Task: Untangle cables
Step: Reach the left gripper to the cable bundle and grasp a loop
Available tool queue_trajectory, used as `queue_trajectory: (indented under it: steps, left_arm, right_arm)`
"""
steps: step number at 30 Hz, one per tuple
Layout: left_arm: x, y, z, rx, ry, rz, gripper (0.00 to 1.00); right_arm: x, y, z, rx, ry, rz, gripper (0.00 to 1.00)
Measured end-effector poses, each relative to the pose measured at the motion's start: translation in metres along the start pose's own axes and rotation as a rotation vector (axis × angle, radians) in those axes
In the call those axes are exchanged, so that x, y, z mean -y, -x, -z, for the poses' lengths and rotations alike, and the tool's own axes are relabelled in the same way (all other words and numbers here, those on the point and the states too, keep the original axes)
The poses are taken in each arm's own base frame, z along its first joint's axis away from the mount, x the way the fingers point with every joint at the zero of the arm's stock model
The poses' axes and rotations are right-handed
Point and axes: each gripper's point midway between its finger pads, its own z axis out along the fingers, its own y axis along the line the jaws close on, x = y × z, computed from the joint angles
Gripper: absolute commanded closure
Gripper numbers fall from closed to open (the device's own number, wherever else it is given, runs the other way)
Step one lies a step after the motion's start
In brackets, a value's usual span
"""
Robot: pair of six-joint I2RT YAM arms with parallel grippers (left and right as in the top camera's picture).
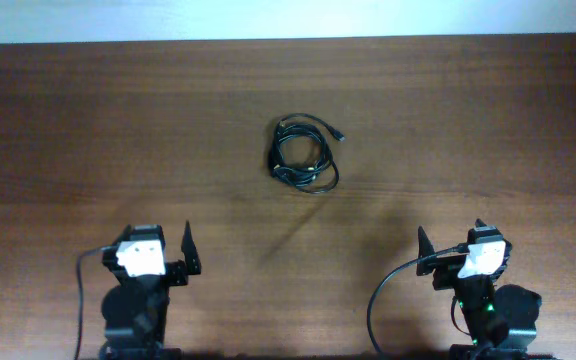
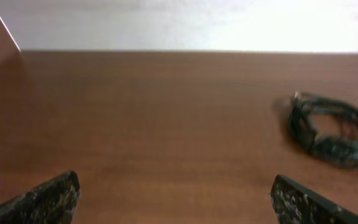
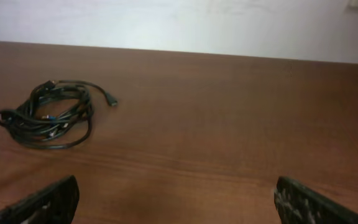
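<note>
The cables (image 1: pixel 304 155) lie as one tangled coil of thin black cords on the brown wooden table, a little above the middle, with one plug end sticking out to the upper right. The coil also shows at the right of the left wrist view (image 2: pixel 331 127) and at the left of the right wrist view (image 3: pixel 47 113). My left gripper (image 1: pixel 190 248) sits near the front left, open and empty, far from the coil. My right gripper (image 1: pixel 425 246) sits near the front right, open and empty, also far from it.
The wooden table (image 1: pixel 118 130) stretches wide around the coil, with its back edge against a pale wall (image 3: pixel 179 25). Thick black arm wires loop beside each arm base at the front (image 1: pixel 378 300).
</note>
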Motion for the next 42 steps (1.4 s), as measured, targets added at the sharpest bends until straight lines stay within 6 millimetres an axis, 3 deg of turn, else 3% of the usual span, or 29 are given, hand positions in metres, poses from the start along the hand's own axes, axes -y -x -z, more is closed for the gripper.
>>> queue_trajectory:
  steps: [2,4,8,10,11,14,17,21,25,28,32,35,37,40,42]
  left_arm:
    - [0.004,0.026,0.003,-0.013,-0.026,0.000,0.01]
    - [0.018,0.070,0.000,-0.085,-0.114,0.000,0.01]
    - [0.037,0.123,-0.009,-0.257,-0.225,0.014,0.01]
    - [0.044,0.146,-0.018,-0.321,-0.264,0.023,0.01]
    - [0.052,0.153,-0.016,-0.368,-0.314,0.036,0.01]
    - [0.077,0.180,-0.016,-0.393,-0.470,0.071,0.01]
    - [0.086,0.184,-0.016,-0.398,-0.522,0.092,0.01]
    - [0.096,0.171,-0.044,-0.467,-0.403,0.074,0.01]
    - [0.143,0.152,-0.093,-0.474,-0.332,-0.022,0.01]
    - [0.176,0.139,-0.130,-0.442,-0.288,-0.064,0.01]
    - [0.173,0.095,-0.167,-0.521,-0.150,-0.071,0.01]
    - [0.177,0.034,-0.192,-0.658,-0.107,-0.101,0.01]
    - [0.181,0.004,-0.200,-0.728,-0.100,-0.088,0.01]
    - [0.184,-0.016,-0.203,-0.776,-0.096,-0.072,0.01]
    - [0.185,-0.016,-0.203,-0.780,-0.099,-0.051,0.01]
  right_arm:
    - [-0.004,0.012,0.004,-0.039,0.022,-0.014,0.00]
    - [-0.006,0.052,0.012,-0.011,0.038,-0.046,0.00]
    - [-0.011,0.110,0.015,-0.051,0.081,-0.157,0.00]
    - [-0.027,0.132,0.013,-0.077,0.187,-0.185,0.00]
    - [-0.045,0.153,0.012,-0.071,0.309,-0.196,0.00]
    - [-0.070,0.161,0.016,-0.079,0.475,-0.210,0.00]
    - [-0.071,0.154,0.009,-0.140,0.490,-0.240,0.00]
    - [-0.047,0.148,-0.013,-0.330,0.338,-0.300,0.00]
    - [-0.020,0.174,-0.014,-0.419,0.181,-0.259,0.00]
    - [-0.014,0.189,-0.005,-0.421,0.144,-0.219,0.00]
    - [-0.009,0.166,0.009,-0.529,0.101,-0.210,0.00]
    - [-0.009,0.153,0.017,-0.590,0.095,-0.198,0.00]
    - [-0.010,0.146,0.022,-0.625,0.096,-0.196,0.00]
    - [-0.010,0.142,0.024,-0.641,0.093,-0.197,0.00]
    - [-0.011,0.140,0.026,-0.652,0.094,-0.198,0.00]
